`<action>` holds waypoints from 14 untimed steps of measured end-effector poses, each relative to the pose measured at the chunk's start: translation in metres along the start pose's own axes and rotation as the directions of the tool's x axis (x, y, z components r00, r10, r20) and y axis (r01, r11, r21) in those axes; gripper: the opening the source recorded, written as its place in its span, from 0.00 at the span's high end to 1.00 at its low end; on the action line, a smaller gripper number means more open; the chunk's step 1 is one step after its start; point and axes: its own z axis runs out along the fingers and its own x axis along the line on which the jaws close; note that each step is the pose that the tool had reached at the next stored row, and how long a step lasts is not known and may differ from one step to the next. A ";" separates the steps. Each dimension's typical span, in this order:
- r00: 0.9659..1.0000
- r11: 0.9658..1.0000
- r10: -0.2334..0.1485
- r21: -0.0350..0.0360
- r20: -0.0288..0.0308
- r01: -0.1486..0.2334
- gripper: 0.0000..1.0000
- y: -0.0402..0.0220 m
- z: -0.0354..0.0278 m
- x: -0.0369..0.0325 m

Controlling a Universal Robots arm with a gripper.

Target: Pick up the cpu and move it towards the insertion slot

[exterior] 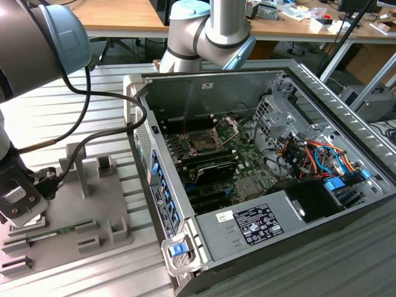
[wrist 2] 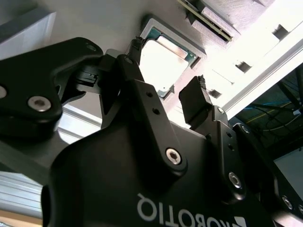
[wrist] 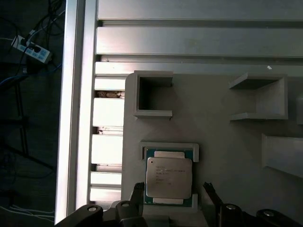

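Print on the cpu is too small to read. It lies seated in the grey tray, with the gripper spread open astride it. The insertion slot sits well apart, inside the computer case.

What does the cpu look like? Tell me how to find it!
Find the open computer case, then the grey tray beside it on the exterior view's left. On that tray, under the open gripper, the cpu lies in a shallow square frame. It is flat, square and silvery-topped, unlike the long thin green memory stick.
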 end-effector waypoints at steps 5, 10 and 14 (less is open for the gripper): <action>1.000 1.000 0.000 0.000 0.000 0.000 0.40 -0.0001 0.0013 0.0000; 1.000 1.000 0.000 0.000 0.000 0.000 0.40 -0.0001 0.0023 0.0000; 1.000 1.000 0.000 0.000 0.000 0.000 0.40 -0.0001 0.0029 0.0000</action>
